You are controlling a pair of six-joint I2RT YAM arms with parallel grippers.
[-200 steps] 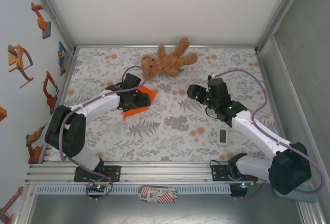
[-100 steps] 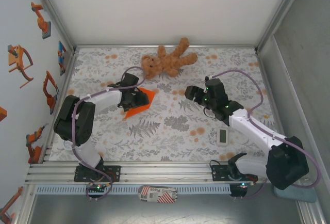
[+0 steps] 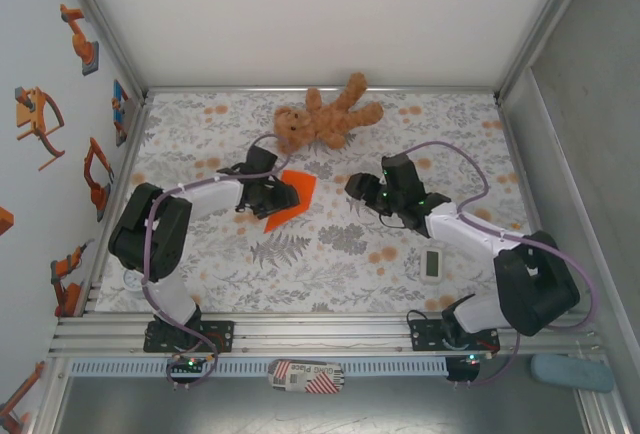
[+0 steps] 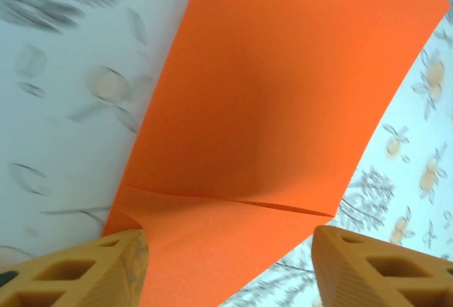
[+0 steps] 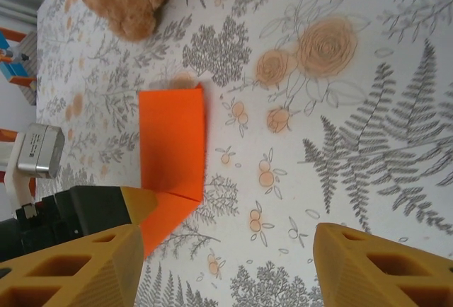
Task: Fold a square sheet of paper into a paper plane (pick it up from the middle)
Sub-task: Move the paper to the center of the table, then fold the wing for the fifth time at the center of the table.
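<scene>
A brown teddy bear [image 3: 325,119] lies at twelve o'clock on the surface [image 3: 330,264], near the back wall, with its head toward nine o'clock and its legs splayed toward two o'clock. The surface is covered in a white print of grey ferns and orange flowers. A small white rectangular gadget [image 3: 432,263] with a dark screen lies flat at four o'clock, well apart from the bear. Orange and blue stickers [image 3: 40,119] dot the wall at nine o'clock. At six o'clock, below the metal rail, sits a red-and-white striped packet [image 3: 306,375]. A grey-blue pad [image 3: 573,371] lies at five o'clock, off the surface.
</scene>
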